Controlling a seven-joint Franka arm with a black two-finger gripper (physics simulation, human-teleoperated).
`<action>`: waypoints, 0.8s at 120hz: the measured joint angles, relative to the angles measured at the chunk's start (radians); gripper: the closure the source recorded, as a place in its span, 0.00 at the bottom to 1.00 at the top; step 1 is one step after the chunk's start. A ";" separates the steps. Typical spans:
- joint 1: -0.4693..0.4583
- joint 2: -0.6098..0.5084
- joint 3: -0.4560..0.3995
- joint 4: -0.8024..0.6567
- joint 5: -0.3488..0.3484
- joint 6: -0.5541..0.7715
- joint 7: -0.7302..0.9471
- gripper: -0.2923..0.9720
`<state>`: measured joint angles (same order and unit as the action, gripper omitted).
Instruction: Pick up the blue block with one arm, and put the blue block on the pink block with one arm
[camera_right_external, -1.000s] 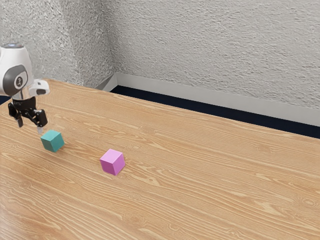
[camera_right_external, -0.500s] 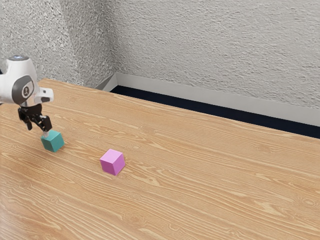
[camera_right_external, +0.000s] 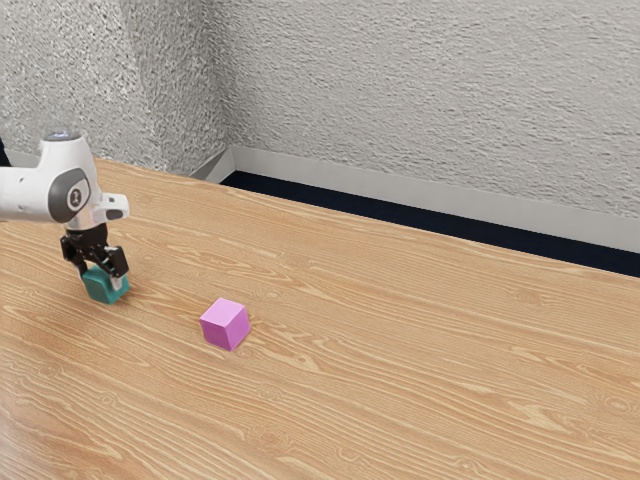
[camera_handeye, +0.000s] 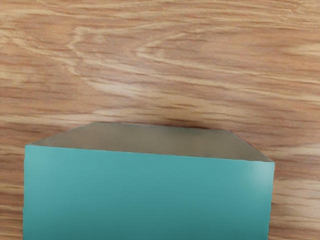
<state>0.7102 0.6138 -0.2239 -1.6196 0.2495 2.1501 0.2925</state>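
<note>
the gripper (camera_right_external: 100, 272) hung low over the blue block (camera_right_external: 104, 290) on the table (camera_right_external: 400, 340), its fingers apart and astride it; the pink block (camera_right_external: 225, 324) sat well apart at its four o'clock.

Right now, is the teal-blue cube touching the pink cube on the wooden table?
Apart. The exterior view shows a stretch of bare wooden table between the teal-blue cube and the pink cube.

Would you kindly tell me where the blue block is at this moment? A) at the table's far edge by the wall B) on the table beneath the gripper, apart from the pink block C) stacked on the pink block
B: the blue block sits on the table under the gripper, with the pink block apart, toward the exterior view's right.
</note>
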 joint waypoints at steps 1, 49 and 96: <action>0.000 0.003 0.000 0.003 0.000 -0.001 -0.001 0.23; -0.003 0.058 -0.005 0.080 0.003 -0.048 -0.055 0.46; 0.075 -0.092 -0.190 0.017 0.045 -0.140 -0.109 0.52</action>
<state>0.7853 0.5222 -0.4144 -1.6030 0.2950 2.0101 0.1832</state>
